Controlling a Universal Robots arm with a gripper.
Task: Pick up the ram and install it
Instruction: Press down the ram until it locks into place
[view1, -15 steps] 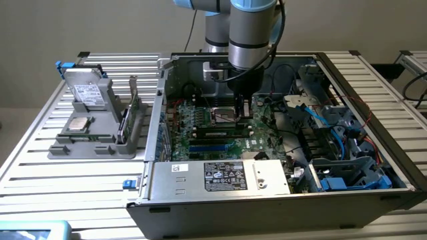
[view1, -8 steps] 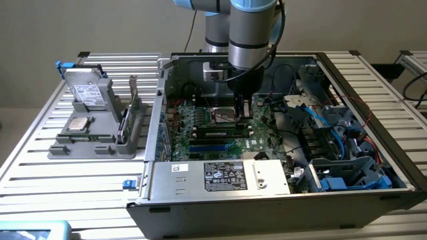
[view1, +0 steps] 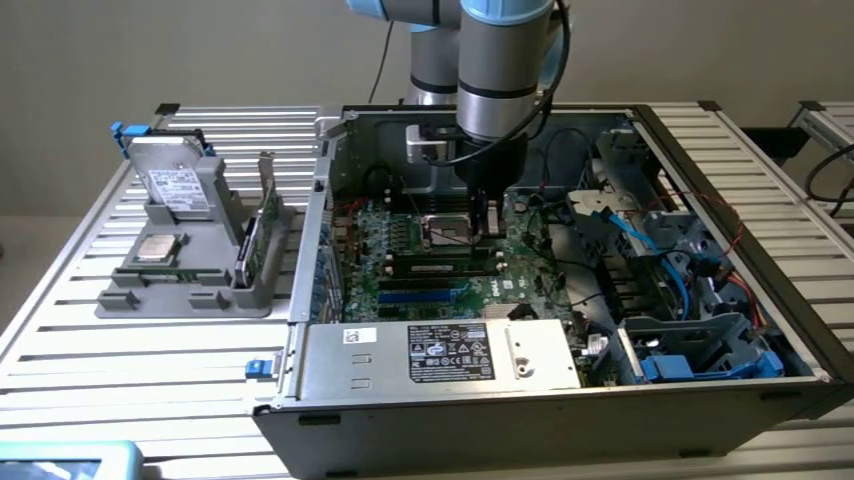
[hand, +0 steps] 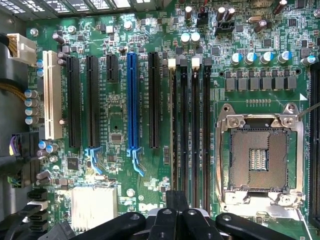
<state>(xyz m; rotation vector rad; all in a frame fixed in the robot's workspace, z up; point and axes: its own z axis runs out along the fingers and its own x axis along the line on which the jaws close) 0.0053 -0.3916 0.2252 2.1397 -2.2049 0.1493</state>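
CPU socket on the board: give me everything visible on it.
The CPU socket is square, with a silvery metal frame screwed at its corners around a brownish contact field. It is empty and lies flat on the green board, beside the black memory slots.

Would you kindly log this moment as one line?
gripper: shut, over motherboard inside computer case | memory slots: below gripper | ram: in grey holder

The closed claw hangs over the motherboard beside an empty CPU socket.
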